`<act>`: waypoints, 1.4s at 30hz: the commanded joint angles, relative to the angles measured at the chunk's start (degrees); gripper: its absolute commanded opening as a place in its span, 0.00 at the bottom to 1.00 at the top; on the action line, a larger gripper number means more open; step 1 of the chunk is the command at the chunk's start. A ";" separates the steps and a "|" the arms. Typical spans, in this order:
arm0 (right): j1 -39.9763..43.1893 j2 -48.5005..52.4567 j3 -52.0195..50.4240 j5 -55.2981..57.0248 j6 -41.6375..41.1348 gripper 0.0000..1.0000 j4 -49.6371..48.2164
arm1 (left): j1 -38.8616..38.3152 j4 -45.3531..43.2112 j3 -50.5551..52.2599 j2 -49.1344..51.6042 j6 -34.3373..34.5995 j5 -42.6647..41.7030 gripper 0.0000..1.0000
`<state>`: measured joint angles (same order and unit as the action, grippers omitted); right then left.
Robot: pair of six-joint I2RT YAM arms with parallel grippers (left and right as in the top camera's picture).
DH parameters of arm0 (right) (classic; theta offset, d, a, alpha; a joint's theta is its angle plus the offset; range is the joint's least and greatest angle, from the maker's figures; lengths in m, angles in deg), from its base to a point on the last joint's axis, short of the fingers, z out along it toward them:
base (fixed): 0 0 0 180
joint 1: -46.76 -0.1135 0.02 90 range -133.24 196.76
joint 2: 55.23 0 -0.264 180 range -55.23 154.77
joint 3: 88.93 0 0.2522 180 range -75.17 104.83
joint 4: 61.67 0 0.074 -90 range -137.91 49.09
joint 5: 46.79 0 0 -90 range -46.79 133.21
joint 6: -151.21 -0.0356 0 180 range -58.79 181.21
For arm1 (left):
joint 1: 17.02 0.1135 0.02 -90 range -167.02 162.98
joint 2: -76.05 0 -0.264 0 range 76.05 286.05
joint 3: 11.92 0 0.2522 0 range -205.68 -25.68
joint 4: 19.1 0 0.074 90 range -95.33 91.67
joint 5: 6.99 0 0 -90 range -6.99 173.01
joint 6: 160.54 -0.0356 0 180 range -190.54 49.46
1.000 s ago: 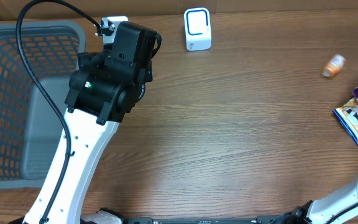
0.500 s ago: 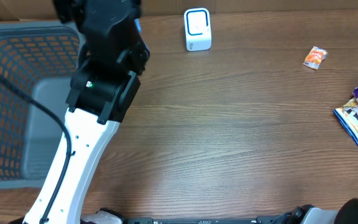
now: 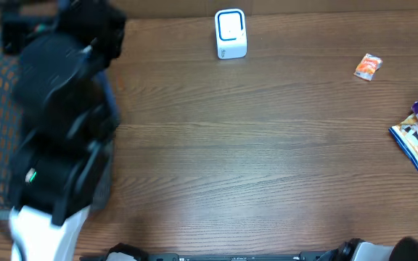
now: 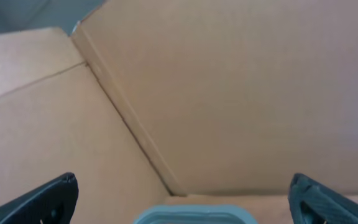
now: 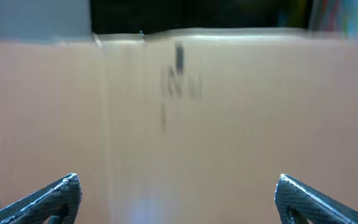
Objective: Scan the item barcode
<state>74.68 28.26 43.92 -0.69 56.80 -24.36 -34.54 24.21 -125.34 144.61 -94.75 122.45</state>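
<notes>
left gripper (image 4: 182, 200) fingers wide apart, empty, facing cardboard (image 4: 241, 87) | right gripper (image 5: 176, 198) fingers wide apart, empty | small orange packet (image 3: 368, 67) lies on table (image 3: 267, 152) far right, well apart from white barcode scanner (image 3: 231, 34) at back edge

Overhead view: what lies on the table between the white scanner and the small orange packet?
Nothing. In the overhead view, the stretch from the white scanner to the small orange packet is bare wooden table.
</notes>
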 commanded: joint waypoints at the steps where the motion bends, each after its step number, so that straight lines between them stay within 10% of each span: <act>1: -2.32 -8.09 -12.46 5.99 9.03 1.00 -1.16 | 3.26 -1.66 7.15 -6.91 5.09 -6.84 1.00; 14: -10.51 -48.04 -60.39 14.49 10.88 1.00 -13.18 | 15.43 -10.12 29.73 -32.06 6.64 -24.35 1.00; 42: -22.75 -79.52 -62.88 6.93 8.96 1.00 -12.15 | 27.30 -2.08 31.85 -61.88 20.90 -44.02 1.00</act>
<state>52.48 -47.94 -19.14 6.52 66.37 -37.14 -7.88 22.11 -94.63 84.48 -77.75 83.61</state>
